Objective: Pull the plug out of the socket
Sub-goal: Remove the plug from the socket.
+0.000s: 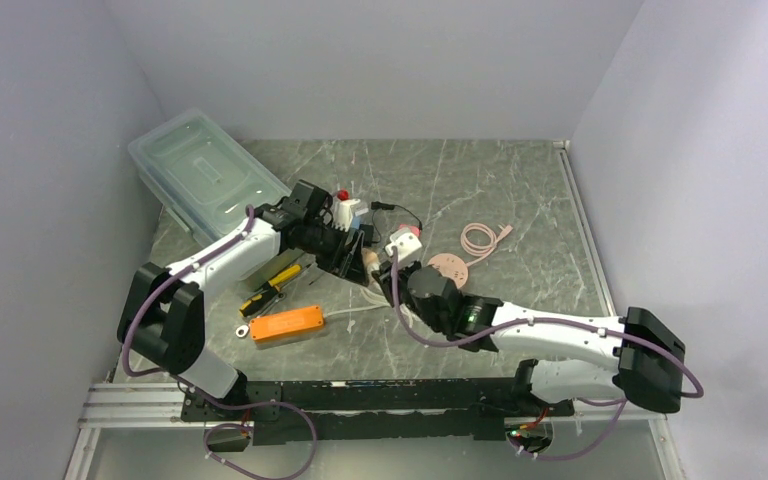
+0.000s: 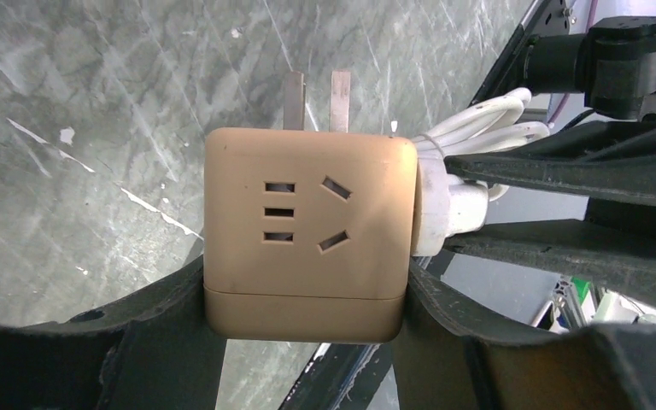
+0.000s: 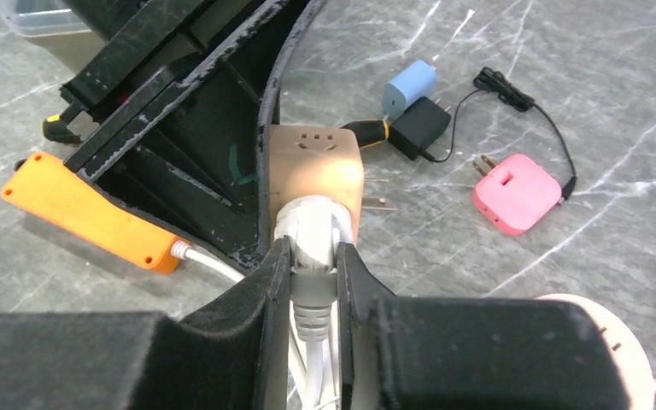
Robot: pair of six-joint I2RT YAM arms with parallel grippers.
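The socket is a tan cube adapter (image 2: 307, 231) with two metal prongs on top. My left gripper (image 2: 306, 320) is shut on it, one finger on each side. A white plug (image 2: 444, 209) with a white cable sits in the cube's right face. In the right wrist view the tan cube (image 3: 312, 171) is just ahead and the white plug (image 3: 312, 248) is clamped between my right gripper's (image 3: 312, 269) fingers. In the top view both grippers meet at mid-table, left (image 1: 353, 252) and right (image 1: 392, 283), and the cube (image 1: 372, 259) is barely visible.
An orange power strip (image 1: 287, 323) lies near the front left, with a yellow-handled tool (image 1: 270, 288) beside it. A clear lidded bin (image 1: 205, 172) stands at back left. A pink adapter (image 3: 515, 193), a blue charger (image 3: 410, 85), a black charger (image 3: 419, 126) and a pink coiled cable (image 1: 482, 238) lie behind.
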